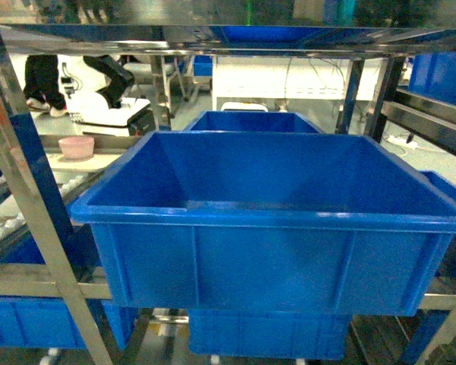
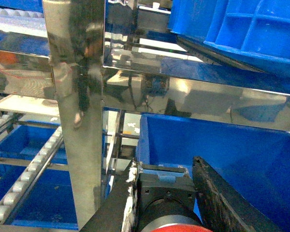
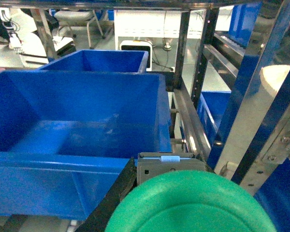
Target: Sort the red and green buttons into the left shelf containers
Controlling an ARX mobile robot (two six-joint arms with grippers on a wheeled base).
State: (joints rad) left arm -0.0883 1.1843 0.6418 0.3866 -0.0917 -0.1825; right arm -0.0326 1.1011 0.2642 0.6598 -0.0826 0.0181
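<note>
Both my claws carry buttons at the blue bins.

My left claw [image 2: 164, 212] pinches the red button [image 2: 176, 223] by its black body, near a bin [image 2: 241, 159] below the shelf post [image 2: 79, 111]. My right claw [image 3: 169, 193] pinches the green button [image 3: 191, 205], just right of the big near bin [image 3: 72, 121]; another bin [image 3: 99, 60] sits farther back.

Red button [image 2: 176, 226] and green button [image 3: 191, 205] each clamped beside deep blue bins [image 1: 270, 220].
</note>
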